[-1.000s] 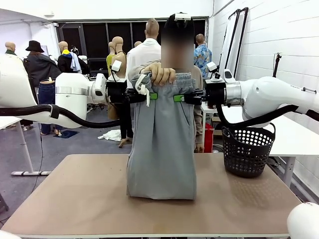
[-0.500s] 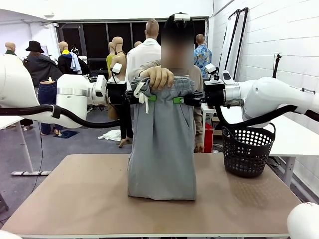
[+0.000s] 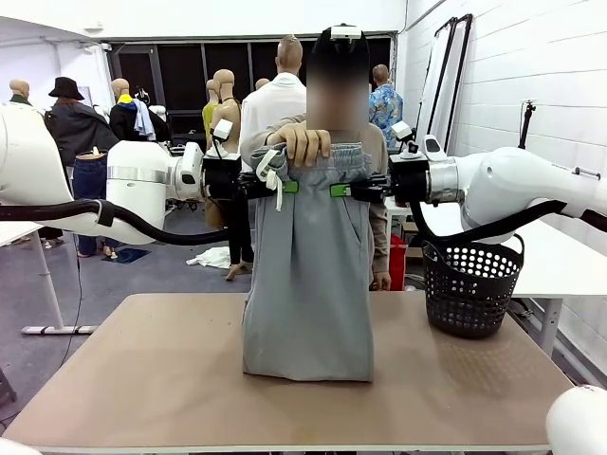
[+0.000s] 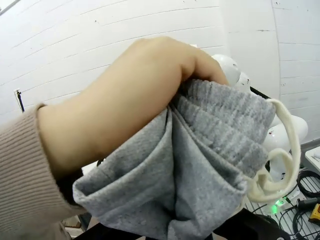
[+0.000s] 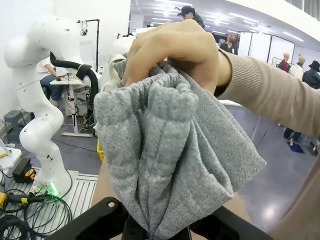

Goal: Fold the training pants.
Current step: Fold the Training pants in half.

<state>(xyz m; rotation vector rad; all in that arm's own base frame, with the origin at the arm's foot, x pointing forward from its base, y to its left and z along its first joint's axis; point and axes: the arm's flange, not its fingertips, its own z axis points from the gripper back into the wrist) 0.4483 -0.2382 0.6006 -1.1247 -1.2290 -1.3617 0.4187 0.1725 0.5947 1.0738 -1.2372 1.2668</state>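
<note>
Grey jersey training pants (image 3: 308, 275) hang above the table (image 3: 142, 379), hems touching it. Left gripper (image 3: 285, 185) and right gripper (image 3: 340, 189) are clamped on the waistband, the person's hand (image 3: 302, 142) between. Soft, light, limp: best held there.

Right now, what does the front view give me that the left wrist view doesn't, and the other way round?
Front view alone: both grippers, left gripper and right gripper, shut on the waistband sides, the training pants hanging with the hems on the table, and a black basket to the right.
Left wrist view alone: the white drawstring looping off the bunched waistband, close up.
Both: the person's hand gripping the waistband top.
</note>
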